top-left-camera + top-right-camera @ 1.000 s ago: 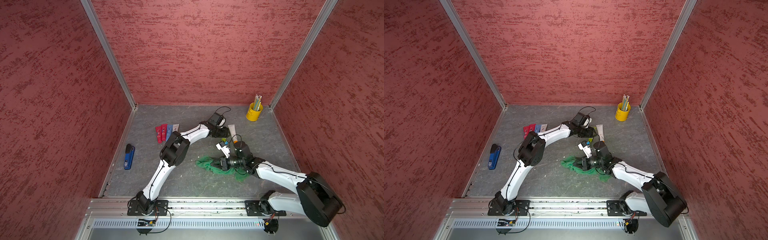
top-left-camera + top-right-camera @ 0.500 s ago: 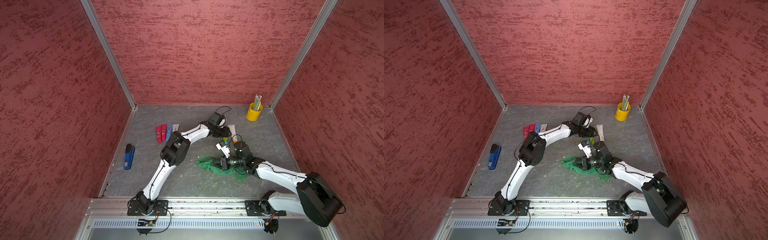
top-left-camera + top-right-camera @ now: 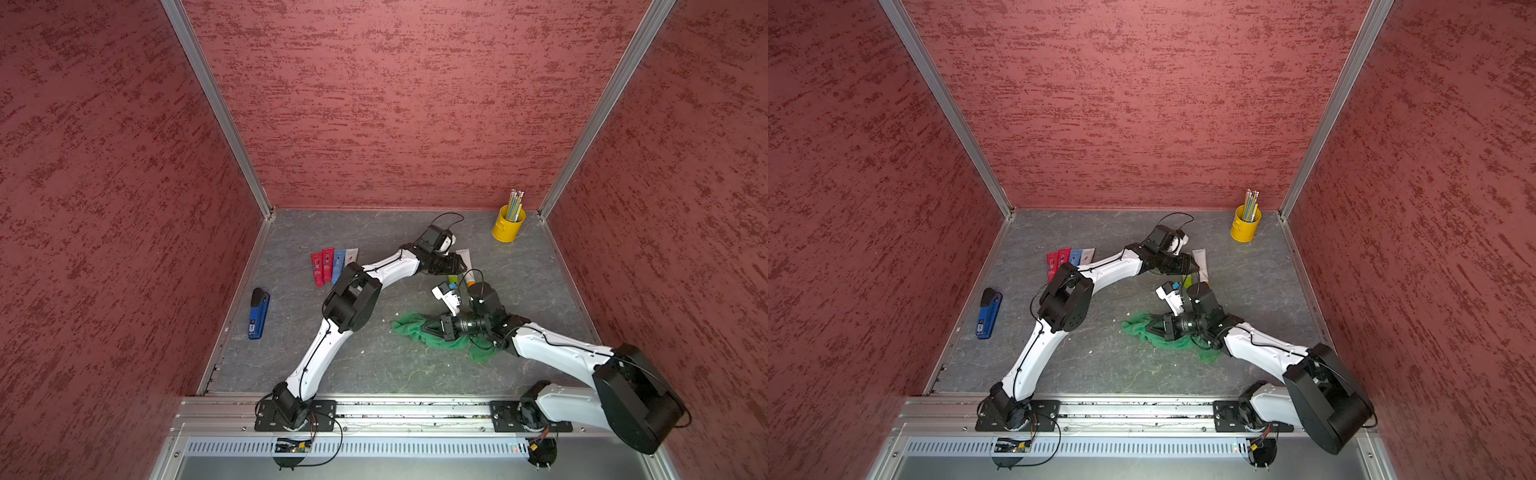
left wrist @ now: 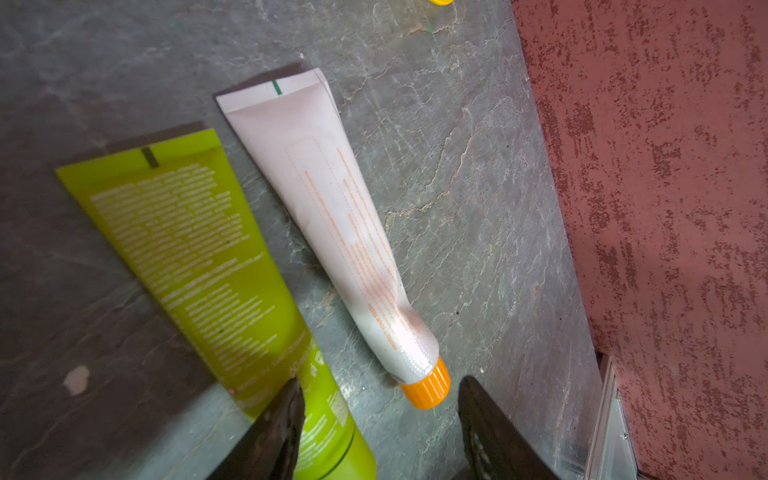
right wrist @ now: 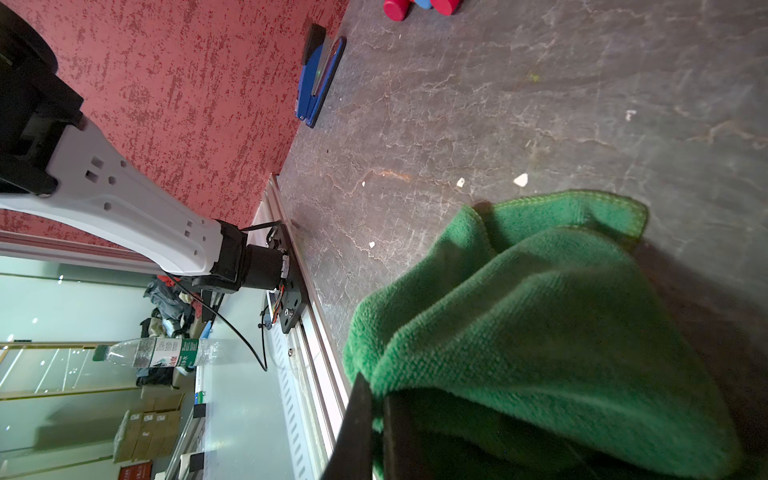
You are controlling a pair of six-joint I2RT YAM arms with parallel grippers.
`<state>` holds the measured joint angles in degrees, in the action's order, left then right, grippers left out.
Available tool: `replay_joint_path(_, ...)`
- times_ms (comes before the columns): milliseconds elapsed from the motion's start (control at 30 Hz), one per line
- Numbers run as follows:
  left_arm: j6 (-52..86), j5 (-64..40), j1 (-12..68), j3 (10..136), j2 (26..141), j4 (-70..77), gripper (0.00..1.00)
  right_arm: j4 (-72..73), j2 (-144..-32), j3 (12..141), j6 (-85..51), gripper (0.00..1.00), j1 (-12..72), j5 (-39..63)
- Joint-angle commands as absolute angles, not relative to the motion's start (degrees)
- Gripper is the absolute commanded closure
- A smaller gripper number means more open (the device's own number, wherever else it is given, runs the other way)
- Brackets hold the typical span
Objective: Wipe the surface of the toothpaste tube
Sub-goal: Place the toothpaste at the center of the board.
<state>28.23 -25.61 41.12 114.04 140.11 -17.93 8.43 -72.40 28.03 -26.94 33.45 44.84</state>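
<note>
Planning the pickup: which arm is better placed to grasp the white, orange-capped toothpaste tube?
Left. The left gripper is open just over the cap end of the white toothpaste tube. The right gripper is shut on the green microfibre cloth, apart from the tube.

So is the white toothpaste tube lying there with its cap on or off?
On. The white toothpaste tube lies flat on the grey table, and its orange cap sits over the nozzle end.
</note>
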Motion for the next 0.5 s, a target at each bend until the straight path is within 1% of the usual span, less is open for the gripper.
replay_joint_path(0, 27.70, -24.30, 40.37, 112.00, 137.43, -17.40, 0.39, 10.73, -71.91, 28.65, -26.46, 1.00, 33.93, 46.23)
replay_joint_path(200, 27.71, -21.58, 39.81, 112.54, 139.21, -19.67, 0.39, 10.66, -71.64, 28.65, -26.45, 1.00, 33.96, 46.30)
replay_joint_path(467, 27.35, -21.75, 40.25, 116.64, 143.11, -20.64, 0.39, 10.81, -71.77, 28.52, -26.54, 1.00, 34.01, 46.49)
